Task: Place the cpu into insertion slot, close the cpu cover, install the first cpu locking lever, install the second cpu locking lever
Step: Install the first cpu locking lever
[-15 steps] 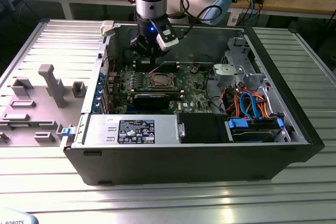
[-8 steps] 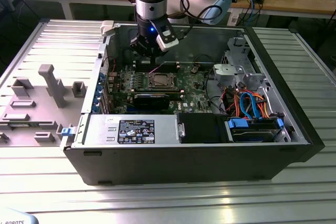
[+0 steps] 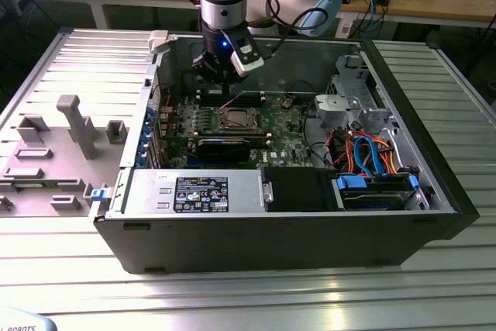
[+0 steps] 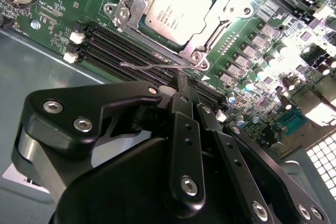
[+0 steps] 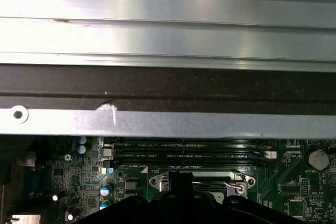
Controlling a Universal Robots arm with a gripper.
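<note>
Now my pincer [image 4: 185, 85] hangs just above the green motherboard [image 4: 63, 9], its matte black fingers [image 4: 184, 114] pressed together on nothing.

Smooth and silver-grey, the square cpu [image 4: 176, 9] lies flat in the insertion slot [image 3: 235, 120], framed by the thin bright-metal cpu cover [image 4: 131, 11] closed around it. One slim wire locking lever [image 4: 152, 66] juts out beside the dark ribbed memory slots [image 4: 121, 43], near my fingertips. Around all this stands the grey steel computer case [image 3: 279, 234] on the slatted metal bench [image 3: 232, 292].
</note>
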